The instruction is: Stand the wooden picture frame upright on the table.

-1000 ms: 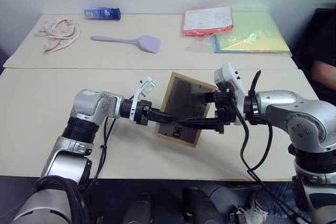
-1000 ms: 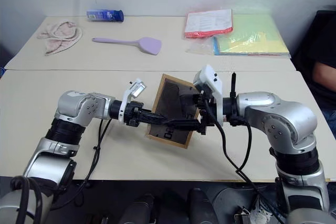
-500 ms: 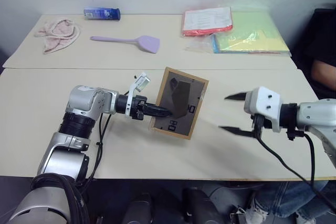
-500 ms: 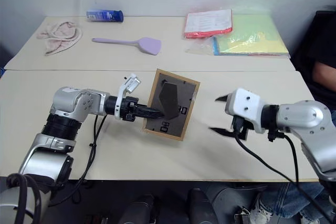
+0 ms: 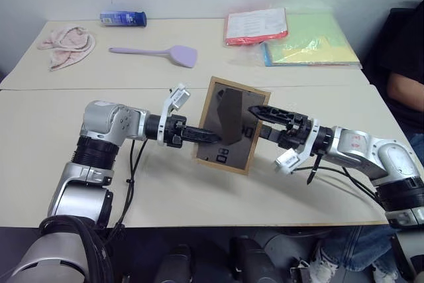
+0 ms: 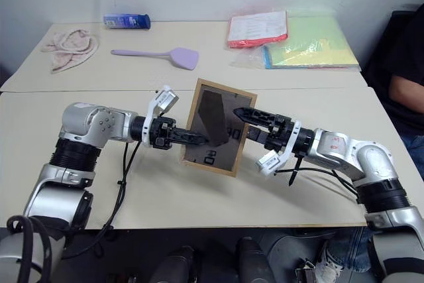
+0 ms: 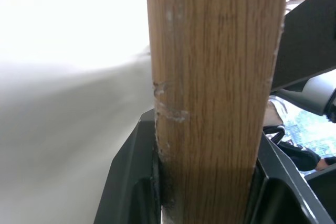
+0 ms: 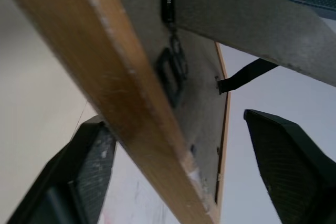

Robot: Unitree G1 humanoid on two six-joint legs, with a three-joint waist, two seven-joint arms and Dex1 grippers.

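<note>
- The table (image 5: 40,137), two pale tops joined at a seam, carries everything; the wooden picture frame (image 5: 228,127) serves as landmark, near the middle of the front top.
- The wooden picture frame is tilted with its dark grey back and stand flap facing the camera; whether its lower edge touches the table cannot be told.
- The left arm stretches nearly level from the frame's left side, its left gripper (image 5: 205,138) clamped on the frame's left wooden border; the left wrist view shows the wood squeezed between both black fingers (image 7: 131,182).
- The right arm reaches in from the frame's right, forearm low over the table, the right gripper (image 6: 240,124) partly spread, its fingers straddling the frame's right edge; in the right wrist view neither finger (image 8: 92,156) touches the wood.
- Beyond the frame lie red and green folders (image 5: 291,34).
- Farther back and left of the frame: a pink cloth (image 5: 63,41), a lilac spatula (image 5: 156,52), a blue can (image 5: 122,18).
</note>
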